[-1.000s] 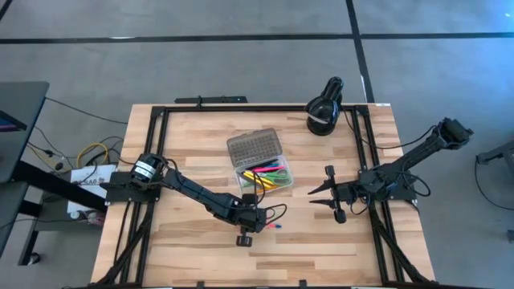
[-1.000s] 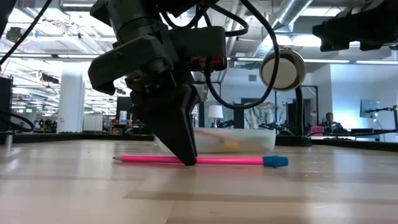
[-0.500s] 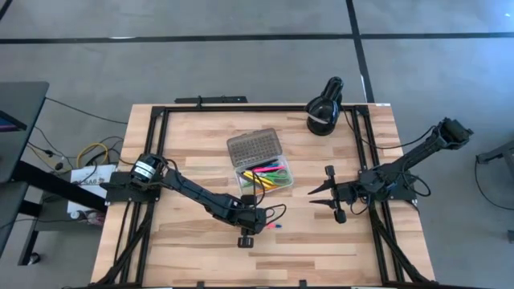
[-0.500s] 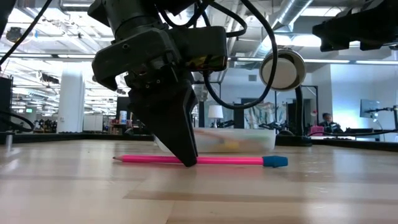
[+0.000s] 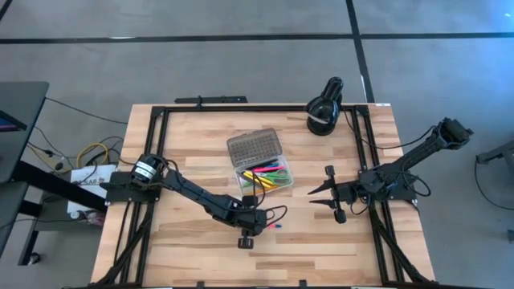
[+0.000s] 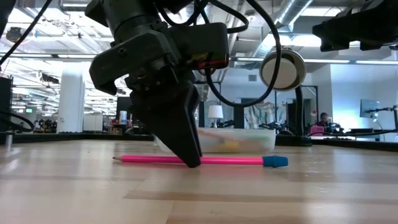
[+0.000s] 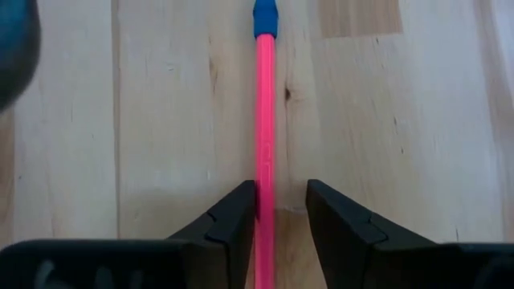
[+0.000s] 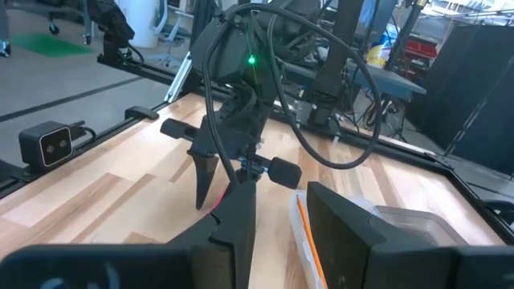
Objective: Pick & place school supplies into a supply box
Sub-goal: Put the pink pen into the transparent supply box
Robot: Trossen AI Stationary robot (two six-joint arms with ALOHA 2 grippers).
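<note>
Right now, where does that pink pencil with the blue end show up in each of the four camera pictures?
High view: pink pencil is a small streak by the left tool, below the supply box.
Low view: pencil lies flat across the table, in front of the box.
Left wrist view: pencil runs lengthwise, between the tool's fingers.
Right wrist view: a pink sliver beneath the left tool.
Shared landmark: the left tool.

You see one pink pencil [image 6: 199, 160] on the table [image 5: 321, 241], one supply box [image 5: 259, 161] holding several coloured pens [image 5: 268, 175], too bunched to count, one black lamp [image 5: 324, 108], two grippers, left gripper [image 5: 247, 220], right gripper [image 5: 315, 197].
</note>
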